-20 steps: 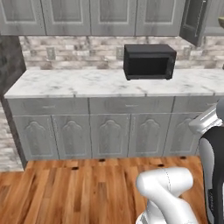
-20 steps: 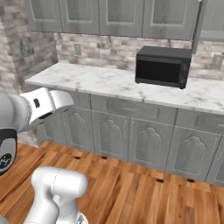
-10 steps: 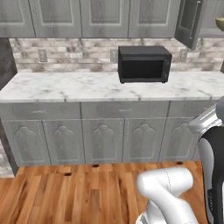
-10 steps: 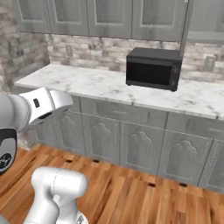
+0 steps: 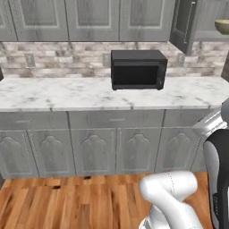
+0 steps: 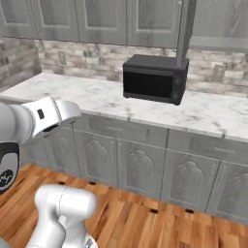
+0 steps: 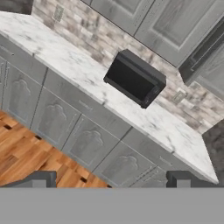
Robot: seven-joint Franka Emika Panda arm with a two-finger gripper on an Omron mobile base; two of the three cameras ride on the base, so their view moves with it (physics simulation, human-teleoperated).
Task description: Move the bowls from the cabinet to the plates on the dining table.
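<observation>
Small round olive-tan ceramic bowl (image 5: 222, 26) sits on the plain grey shelf (image 5: 210, 36) of the tall grey wood-grain wall cabinet (image 5: 202, 22), top right corner of the left base view, cut off by the frame edge so just part of its rim and side show. It stands upright, mouth up; being round, no long axis to call. The cabinet's panelled door (image 5: 182, 24) stands swung open, with a slim bar handle on it; in the right base view the same door (image 6: 185, 30) shows edge-on above the microwave.

Gripper (image 7: 111, 178) is spread wide, nothing between the two dark finger tips (image 7: 38, 178), holding nothing. It is aimed at the black boxy microwave (image 7: 134, 78) on the white grey-veined marble bench (image 7: 65, 65), well apart from it. The bowl is up and off to the right of the gripper, far from it; in the hand view the open cabinet door (image 7: 203, 50) shows at the right, shelf contents hidden.

Microwave (image 5: 138, 69) sits against the stone-tile backsplash (image 5: 58, 56), front facing the robot. Grey carved-front cupboards (image 5: 96, 150) below the bench, wood plank floor (image 5: 67, 201) in front. Closed grey upper cabinets (image 5: 94, 20) run left of the open one.
</observation>
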